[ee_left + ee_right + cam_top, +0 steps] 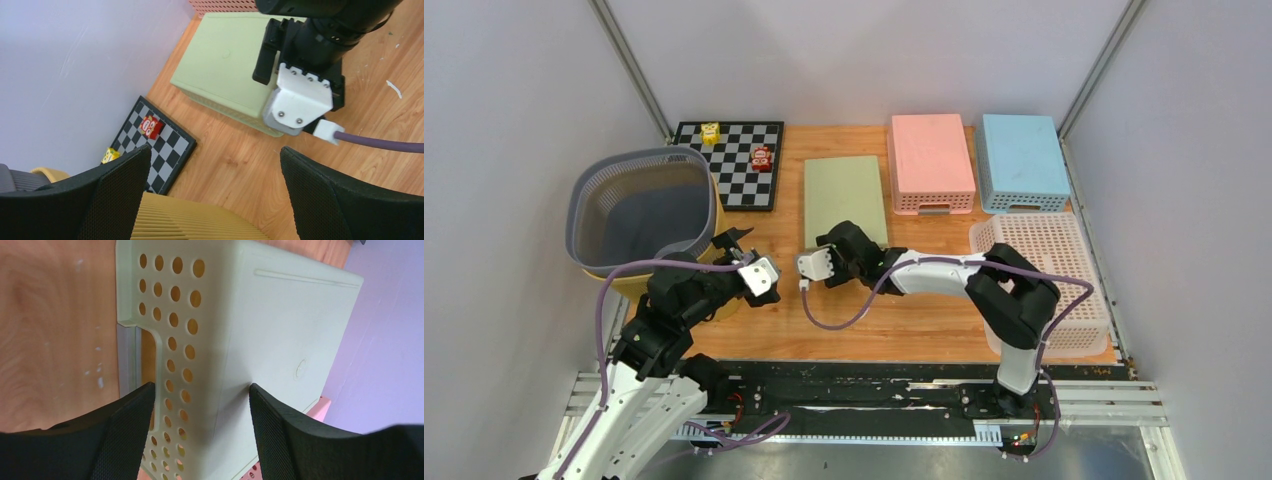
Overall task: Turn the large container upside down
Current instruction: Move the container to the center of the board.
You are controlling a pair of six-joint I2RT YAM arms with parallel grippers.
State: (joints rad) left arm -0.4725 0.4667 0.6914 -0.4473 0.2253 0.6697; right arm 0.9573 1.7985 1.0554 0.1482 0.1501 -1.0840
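One green container (280,340), base-up, perforated end; right hand (200,390) apart astride it, left hand (216,150) apart; contact we cannot judge.

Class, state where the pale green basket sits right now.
In the top view the pale green basket lies mid-table, between the chessboard on its left and the pink basket on its right.

Chessboard (729,172) (toys (762,158) on it) lies right of large container (589,200).
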